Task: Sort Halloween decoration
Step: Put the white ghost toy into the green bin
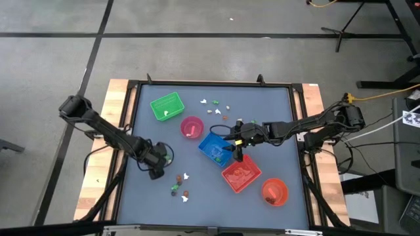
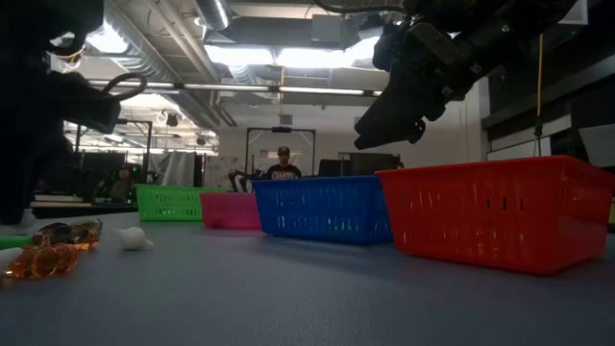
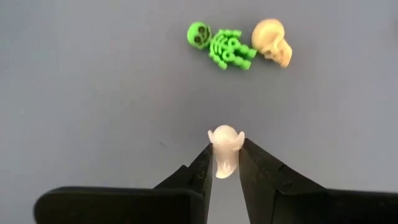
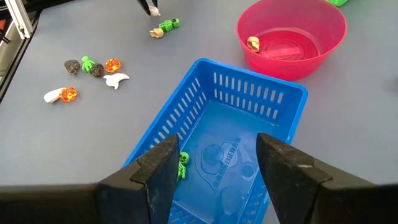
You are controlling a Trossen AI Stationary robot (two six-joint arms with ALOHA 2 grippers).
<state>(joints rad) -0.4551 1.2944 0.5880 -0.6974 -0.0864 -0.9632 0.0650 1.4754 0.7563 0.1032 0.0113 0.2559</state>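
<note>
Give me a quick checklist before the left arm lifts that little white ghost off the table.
1. Left gripper closed around the white ghost: ok.
2. Green skeleton and tan skull apart from the fingers: ok.
3. Ghost off the table yet: cannot tell.
4. Right gripper open, empty, above the blue basket, away from the left arm: ok.
5. Green tray unobstructed: ok.

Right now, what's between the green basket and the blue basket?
The pink bowl sits between the green basket and the blue basket; the high view shows it.

grey-blue table (image 1: 157,196), 3 square trays, 2 round bowls, scattered trinkets (image 1: 180,185)
</note>
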